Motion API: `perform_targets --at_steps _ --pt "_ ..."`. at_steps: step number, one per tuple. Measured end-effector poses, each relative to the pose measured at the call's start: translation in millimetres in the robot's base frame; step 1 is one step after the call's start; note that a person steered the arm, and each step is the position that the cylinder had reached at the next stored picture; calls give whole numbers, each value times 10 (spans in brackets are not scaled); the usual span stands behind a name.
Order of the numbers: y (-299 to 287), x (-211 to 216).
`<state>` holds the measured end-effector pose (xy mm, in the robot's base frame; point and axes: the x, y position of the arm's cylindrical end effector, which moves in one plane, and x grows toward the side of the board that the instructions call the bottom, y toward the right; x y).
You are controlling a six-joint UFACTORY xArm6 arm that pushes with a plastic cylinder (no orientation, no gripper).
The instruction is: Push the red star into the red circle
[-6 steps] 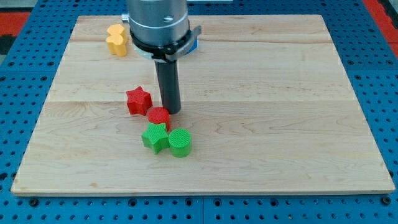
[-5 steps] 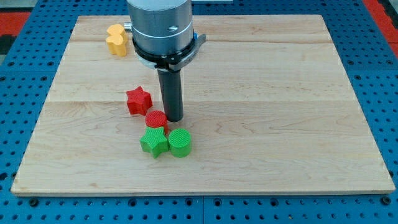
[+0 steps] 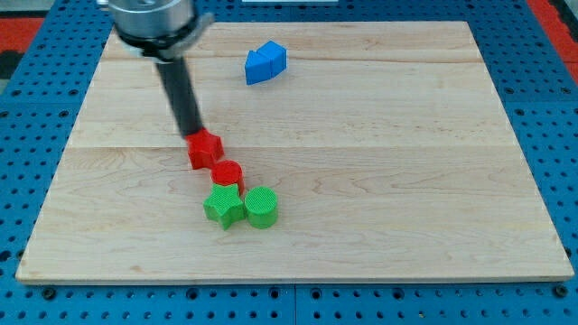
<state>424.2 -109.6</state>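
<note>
My tip (image 3: 192, 135), a bare rod holding nothing, sits against the upper-left edge of the red star (image 3: 204, 150), which lies just below and right of it and touches or nearly touches the red circle (image 3: 228, 173). The star looks small, light and rigid, likely to slide easily and spin if struck on one point, so a push between two points seems best. Beyond the circle sit a green star (image 3: 222, 205) and green cylinder (image 3: 261, 207) that could be shoved along; a blue block (image 3: 265, 62) lies well apart, up and right.
</note>
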Motion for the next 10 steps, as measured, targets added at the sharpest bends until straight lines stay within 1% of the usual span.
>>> perform_targets --at_steps 1,2,4,5,6,7,8,9,10 --pt "112 334" --pt "244 434" --pt "279 506" --pt "289 413" --pt "106 178" --pt "-344 -277" --pt "-931 -672" --pt "-1360 -1077" --pt "-1337 -1730"
